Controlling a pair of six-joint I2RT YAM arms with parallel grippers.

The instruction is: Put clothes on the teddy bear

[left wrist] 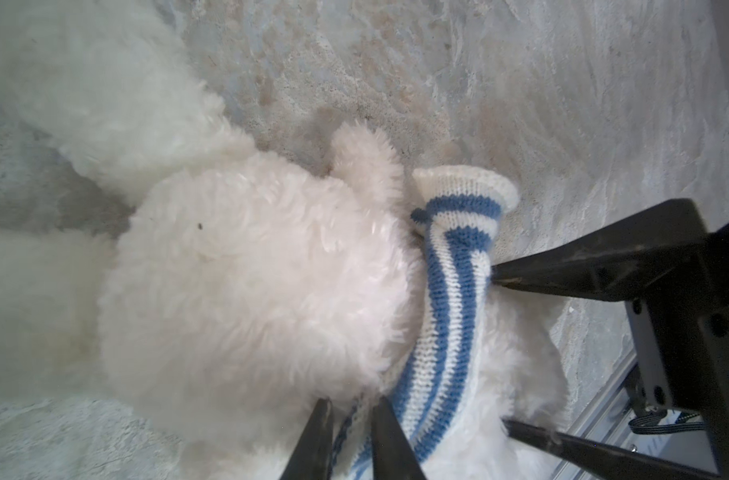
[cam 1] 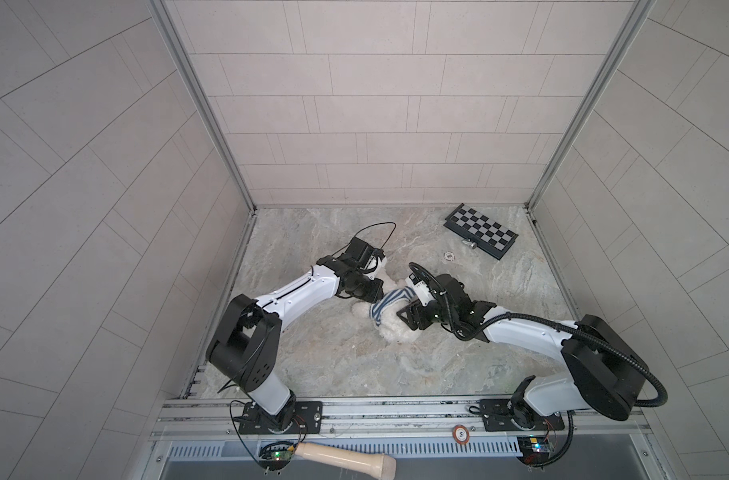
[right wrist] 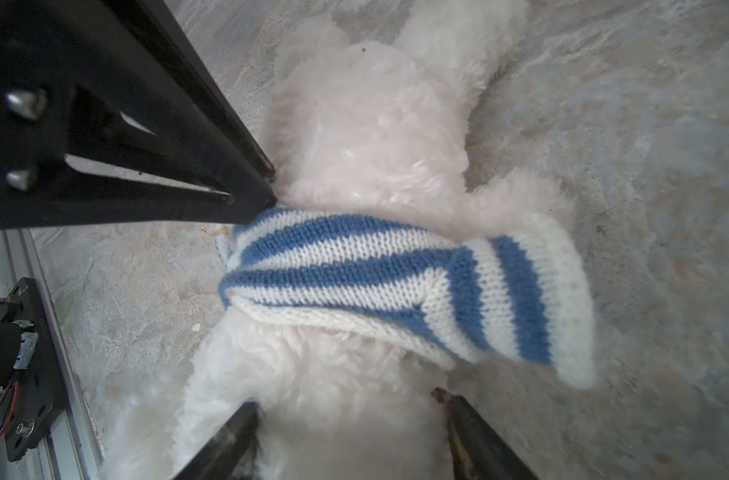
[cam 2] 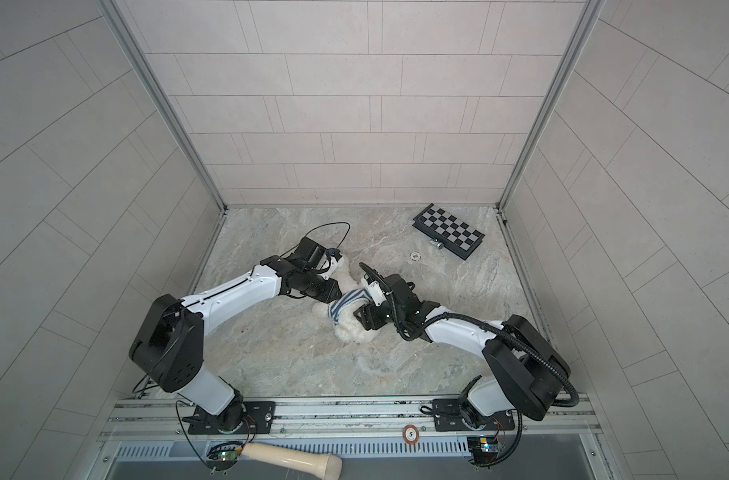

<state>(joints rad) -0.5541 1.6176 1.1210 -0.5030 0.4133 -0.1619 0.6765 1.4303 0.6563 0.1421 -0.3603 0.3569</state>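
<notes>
The left gripper stood narrow, its tips nearly together with a fold of the striped knit shirt between them, so it appeared to be pinching the shirt's edge at one side of the teddy bear. The right gripper stood wide and held nothing. Its fingers straddled the bear's fluffy head just above the shirt, one finger against the fur and the other just beside it.

The shirt sat bunched in a band around the bear's neck and upper chest. One sleeve lay flat and looked empty, with a furry arm beside it rather than inside. The bear itself lay on the marbled tabletop between the two grippers, and a folded chessboard lay well apart from the bear.

The step in hand seemed to be working the shirt down from the neck. The next move probably called for a firm pinch on the hem and a pull toward the bear's legs while the bear was steadied. The arm would then need feeding into the empty sleeve.
</notes>
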